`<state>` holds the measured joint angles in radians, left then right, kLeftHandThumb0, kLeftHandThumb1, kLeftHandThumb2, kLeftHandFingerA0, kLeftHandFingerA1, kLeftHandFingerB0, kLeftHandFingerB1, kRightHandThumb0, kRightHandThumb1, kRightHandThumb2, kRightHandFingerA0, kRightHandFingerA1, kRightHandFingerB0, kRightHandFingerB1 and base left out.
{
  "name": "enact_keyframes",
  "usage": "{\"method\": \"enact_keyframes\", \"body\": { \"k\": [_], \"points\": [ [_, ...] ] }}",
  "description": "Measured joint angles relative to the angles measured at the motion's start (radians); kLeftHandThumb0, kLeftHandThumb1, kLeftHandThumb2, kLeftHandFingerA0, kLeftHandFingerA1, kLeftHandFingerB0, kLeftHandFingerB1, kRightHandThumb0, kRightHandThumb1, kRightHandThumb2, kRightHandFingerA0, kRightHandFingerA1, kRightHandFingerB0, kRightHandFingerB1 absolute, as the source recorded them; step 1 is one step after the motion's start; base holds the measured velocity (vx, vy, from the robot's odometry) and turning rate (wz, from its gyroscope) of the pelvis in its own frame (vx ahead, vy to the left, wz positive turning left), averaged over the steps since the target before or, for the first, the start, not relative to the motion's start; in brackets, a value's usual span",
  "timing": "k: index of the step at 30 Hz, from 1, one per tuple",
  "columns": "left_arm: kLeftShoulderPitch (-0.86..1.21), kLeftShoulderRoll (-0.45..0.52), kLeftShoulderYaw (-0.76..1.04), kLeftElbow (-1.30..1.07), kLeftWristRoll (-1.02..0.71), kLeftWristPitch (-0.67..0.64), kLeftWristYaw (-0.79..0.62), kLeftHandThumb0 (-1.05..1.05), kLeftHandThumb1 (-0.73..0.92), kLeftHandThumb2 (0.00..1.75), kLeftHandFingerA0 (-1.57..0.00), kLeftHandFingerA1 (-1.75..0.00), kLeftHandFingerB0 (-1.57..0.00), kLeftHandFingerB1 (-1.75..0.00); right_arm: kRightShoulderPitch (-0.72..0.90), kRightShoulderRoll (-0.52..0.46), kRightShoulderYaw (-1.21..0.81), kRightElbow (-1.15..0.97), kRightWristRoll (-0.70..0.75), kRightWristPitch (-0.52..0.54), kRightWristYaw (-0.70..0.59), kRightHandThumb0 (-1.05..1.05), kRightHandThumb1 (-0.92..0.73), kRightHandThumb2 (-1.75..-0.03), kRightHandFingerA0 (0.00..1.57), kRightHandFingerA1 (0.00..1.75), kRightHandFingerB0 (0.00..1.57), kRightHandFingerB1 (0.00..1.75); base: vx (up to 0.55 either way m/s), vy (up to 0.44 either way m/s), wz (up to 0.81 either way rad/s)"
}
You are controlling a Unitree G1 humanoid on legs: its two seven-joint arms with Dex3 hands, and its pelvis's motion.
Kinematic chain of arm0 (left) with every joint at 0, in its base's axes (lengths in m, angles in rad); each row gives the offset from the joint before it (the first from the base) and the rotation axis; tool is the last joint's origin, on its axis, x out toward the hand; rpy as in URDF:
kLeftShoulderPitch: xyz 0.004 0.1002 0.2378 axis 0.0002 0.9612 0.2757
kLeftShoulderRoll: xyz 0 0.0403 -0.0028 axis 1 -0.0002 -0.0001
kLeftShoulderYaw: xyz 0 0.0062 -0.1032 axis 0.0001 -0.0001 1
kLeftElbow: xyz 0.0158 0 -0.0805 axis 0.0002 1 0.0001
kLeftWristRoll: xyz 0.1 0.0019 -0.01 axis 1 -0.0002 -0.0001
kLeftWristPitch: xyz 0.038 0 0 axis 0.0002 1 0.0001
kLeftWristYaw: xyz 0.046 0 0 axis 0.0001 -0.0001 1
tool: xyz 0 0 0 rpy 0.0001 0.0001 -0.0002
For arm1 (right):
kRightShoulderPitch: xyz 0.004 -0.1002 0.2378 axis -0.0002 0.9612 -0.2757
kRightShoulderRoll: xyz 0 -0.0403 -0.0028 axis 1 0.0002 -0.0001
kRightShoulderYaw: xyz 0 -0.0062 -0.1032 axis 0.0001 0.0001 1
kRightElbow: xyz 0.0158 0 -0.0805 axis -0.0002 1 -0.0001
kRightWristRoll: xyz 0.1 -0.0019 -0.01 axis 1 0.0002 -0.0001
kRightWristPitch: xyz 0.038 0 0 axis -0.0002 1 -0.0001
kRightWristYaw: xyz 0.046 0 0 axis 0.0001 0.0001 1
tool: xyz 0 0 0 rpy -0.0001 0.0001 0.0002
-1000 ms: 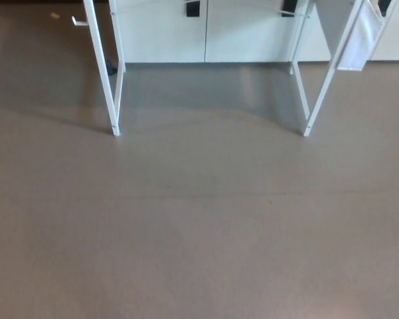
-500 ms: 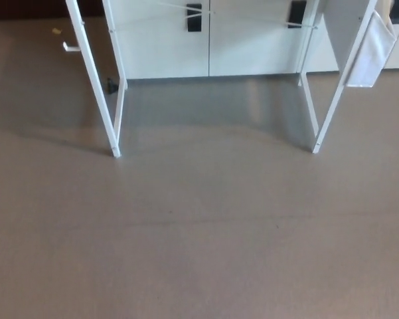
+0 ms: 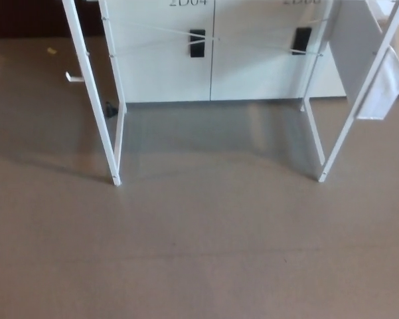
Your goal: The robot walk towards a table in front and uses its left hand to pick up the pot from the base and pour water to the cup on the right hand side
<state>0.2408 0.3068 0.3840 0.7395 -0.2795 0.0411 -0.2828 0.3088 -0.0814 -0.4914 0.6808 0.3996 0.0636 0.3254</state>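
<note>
From the head view I see only brown floor (image 3: 199,252) and the lower part of a white-framed table: the left front leg (image 3: 93,93) and the right front leg (image 3: 355,109) reach the floor well apart, with thin cross-wires between the rear legs. Behind them stand white cabinet doors (image 3: 166,60) with two black handles (image 3: 197,42). A white cloth or panel (image 3: 385,83) hangs at the right leg.

Change over the last second: both leg feet have shifted lower in the picture and spread wider, and more of the cabinet front has come into view, including part of a label. The whole scene shifted together, so I read this as camera motion from walking, not movement of the furniture.

Implication: the approach phase is under way. The table top, pot, base and cup are all outside the view; I cannot state their positions. Neither hand appears, so finger state is unknown. My judgement: continue closing before any reach with the left hand.
</note>
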Motion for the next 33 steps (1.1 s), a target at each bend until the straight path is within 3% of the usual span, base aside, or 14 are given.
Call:
{"method": "enact_keyframes", "body": {
  "k": [1, 3, 4, 5, 10, 11, 13, 16, 17, 24, 25, 27, 28, 33],
  "points": [
    [0.000, 0.000, -0.001, -0.005, 0.000, 0.004, 0.000, 0.03, 0.64, 0.57, -0.44, -0.39, -0.31, -0.34, -0.003, 0.000, 0.000, 0.007, 0.000, -0.001, -0.001, -0.03, -0.76, -0.62, 0.27, 0.34, 0.16, 0.30, 0.21, -0.196, 0.13],
    [-0.004, 0.000, -0.001, -0.013, 0.000, 0.011, 0.003, 0.04, 0.65, 0.57, -0.43, -0.39, -0.31, -0.33, -0.012, 0.002, 0.003, 0.026, 0.000, -0.002, -0.001, -0.03, -0.77, -0.63, 0.25, 0.34, 0.14, 0.29, 0.31, -0.184, -0.84],
    [-0.010, -0.006, -0.004, -0.018, -0.001, 0.015, 0.002, 0.03, 0.47, 0.89, -0.30, -0.56, -0.18, -0.49, -0.017, -0.006, 0.002, 0.027, 0.000, -0.005, 0.002, -0.03, -0.76, -0.62, 0.25, 0.34, 0.14, 0.29, 0.35, -0.069, 0.28],
    [-0.012, -0.009, -0.004, -0.021, -0.001, 0.017, 0.002, 0.03, 0.47, 0.90, -0.28, -0.55, -0.18, -0.49, -0.021, -0.012, 0.001, 0.025, 0.000, -0.008, 0.001, -0.02, -0.77, -0.63, 0.26, 0.34, 0.15, 0.29, 0.22, -0.127, 0.06],
    [-0.022, -0.010, -0.001, -0.025, -0.007, 0.023, -0.007, 0.03, 0.46, 0.89, -0.25, -0.53, -0.18, -0.49, -0.037, -0.018, 0.009, -0.002, 0.001, -0.009, -0.001, -0.02, -0.76, -0.63, 0.29, 0.36, 0.17, 0.30, 0.19, -0.103, -0.05],
    [-0.027, -0.010, 0.002, -0.026, -0.009, 0.028, -0.008, 0.07, 0.66, 0.59, -0.39, -0.39, -0.30, -0.34, -0.044, -0.017, 0.011, -0.013, 0.000, -0.008, -0.006, -0.02, -0.54, -0.94, 0.20, 0.51, 0.09, 0.46, 0.15, -0.002, -0.06],
    [-0.033, -0.011, 0.006, -0.027, -0.012, 0.033, -0.007, 0.09, 0.66, 0.59, -0.42, -0.41, -0.33, -0.35, -0.055, -0.017, 0.011, -0.019, 0.001, -0.006, -0.015, -0.01, -0.54, -0.95, 0.19, 0.51, 0.08, 0.46, 0.15, 0.041, -0.14],
    [-0.047, -0.013, 0.016, -0.027, -0.016, 0.040, -0.003, 0.07, 0.67, 0.59, -0.43, -0.40, -0.33, -0.35, -0.081, -0.017, 0.009, -0.013, 0.001, -0.001, -0.027, -0.02, -0.77, -0.63, 0.28, 0.35, 0.15, 0.29, 0.17, 0.132, -0.09],
    [-0.050, -0.013, 0.016, -0.026, -0.016, 0.040, -0.002, 0.03, 0.70, 0.60, -0.40, -0.39, -0.31, -0.34, -0.083, -0.017, 0.009, -0.011, 0.002, -0.001, -0.028, -0.04, -0.57, -0.97, 0.22, 0.53, 0.04, 0.44, 0.23, 0.171, -0.05],
    [-0.085, -0.001, 0.024, 0.015, -0.016, 0.040, -0.007, 0.00, 0.70, 0.60, -0.40, -0.39, -0.31, -0.34, -0.105, -0.018, 0.033, -0.014, -0.002, 0.005, -0.028, -0.06, -0.55, -0.95, 0.20, 0.52, 0.06, 0.45, 0.23, 0.145, 0.00],
    [-0.085, -0.001, 0.023, 0.017, -0.016, 0.040, -0.009, 0.02, 0.72, 0.60, -0.38, -0.39, -0.29, -0.33, -0.106, -0.019, 0.041, -0.015, -0.005, 0.005, -0.031, -0.06, -0.77, -0.63, 0.29, 0.37, 0.15, 0.30, 0.20, -0.017, 0.13],
    [-0.090, -0.001, 0.023, 0.022, -0.016, 0.040, -0.011, 0.02, 0.72, 0.61, -0.38, -0.40, -0.28, -0.33, -0.108, -0.020, 0.056, -0.015, -0.012, 0.006, -0.034, -0.07, -0.76, -0.62, 0.29, 0.37, 0.16, 0.31, 0.17, -0.061, 0.10],
    [-0.092, -0.001, 0.024, 0.025, -0.017, 0.040, -0.013, 0.01, 0.51, 0.92, -0.27, -0.54, -0.17, -0.48, -0.109, -0.021, 0.060, -0.015, -0.015, 0.006, -0.035, -0.08, -0.76, -0.62, 0.30, 0.37, 0.16, 0.30, 0.19, -0.111, 0.09],
    [-0.101, -0.001, 0.032, 0.035, -0.020, 0.039, -0.021, 0.03, 0.50, 0.92, -0.25, -0.54, -0.18, -0.49, -0.110, -0.028, 0.088, -0.024, -0.036, 0.009, -0.042, -0.07, -0.76, -0.62, 0.30, 0.36, 0.17, 0.30, 0.21, -0.206, 0.14]
  ]
}}
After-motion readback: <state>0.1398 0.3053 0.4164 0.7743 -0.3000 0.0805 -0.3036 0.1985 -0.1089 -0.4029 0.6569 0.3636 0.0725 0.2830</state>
